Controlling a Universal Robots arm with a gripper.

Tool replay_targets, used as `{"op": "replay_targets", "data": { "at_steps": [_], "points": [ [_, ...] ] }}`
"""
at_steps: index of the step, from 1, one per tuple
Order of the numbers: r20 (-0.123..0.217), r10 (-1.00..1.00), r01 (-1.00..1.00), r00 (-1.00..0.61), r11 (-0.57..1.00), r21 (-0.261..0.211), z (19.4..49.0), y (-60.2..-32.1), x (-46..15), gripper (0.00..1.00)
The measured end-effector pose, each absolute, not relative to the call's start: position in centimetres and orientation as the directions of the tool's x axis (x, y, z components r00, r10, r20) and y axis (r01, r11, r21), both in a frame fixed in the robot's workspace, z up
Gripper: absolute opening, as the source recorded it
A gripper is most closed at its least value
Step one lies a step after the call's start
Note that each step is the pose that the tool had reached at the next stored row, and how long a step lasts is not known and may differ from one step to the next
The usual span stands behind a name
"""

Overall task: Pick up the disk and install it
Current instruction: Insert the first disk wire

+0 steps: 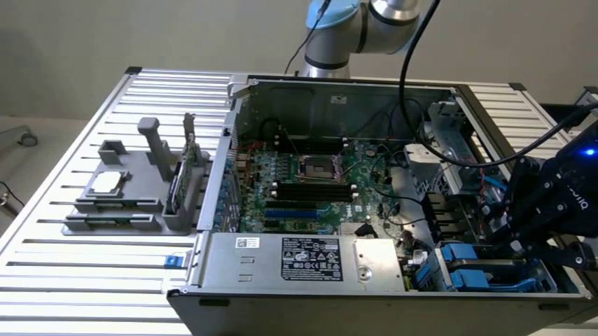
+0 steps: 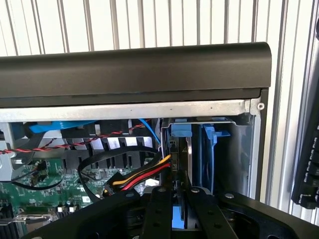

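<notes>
Disk: we see the silver-grey hard drive in its blue plastic carrier [image 2: 188, 164] standing on edge in the drive bay at the lower right of the open black computer case [image 1: 374, 308], our black gripper [image 2: 180, 199] clenched on it; a white printed label [image 1: 312, 259] is unreadable.

Work surface is a slatted aluminium table [image 1: 75, 280]. An open computer case [image 1: 374, 294] rests directly on it, toward the exterior view's right. A grey parts fixture [image 1: 131, 203] sits on it toward the exterior view's left, just beside the case.
</notes>
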State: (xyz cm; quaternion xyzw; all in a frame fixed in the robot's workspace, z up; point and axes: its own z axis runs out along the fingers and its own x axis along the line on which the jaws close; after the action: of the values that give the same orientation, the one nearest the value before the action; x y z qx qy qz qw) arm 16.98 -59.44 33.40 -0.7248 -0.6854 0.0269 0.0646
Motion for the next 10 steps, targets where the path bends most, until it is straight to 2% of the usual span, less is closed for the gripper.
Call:
{"op": "replay_targets", "data": {
  "at_steps": [10],
  "points": [
    [0.059,0.996,0.99,0.063,-0.055,-0.131,33.39,-59.45,16.99,0.16]
  ]
}}
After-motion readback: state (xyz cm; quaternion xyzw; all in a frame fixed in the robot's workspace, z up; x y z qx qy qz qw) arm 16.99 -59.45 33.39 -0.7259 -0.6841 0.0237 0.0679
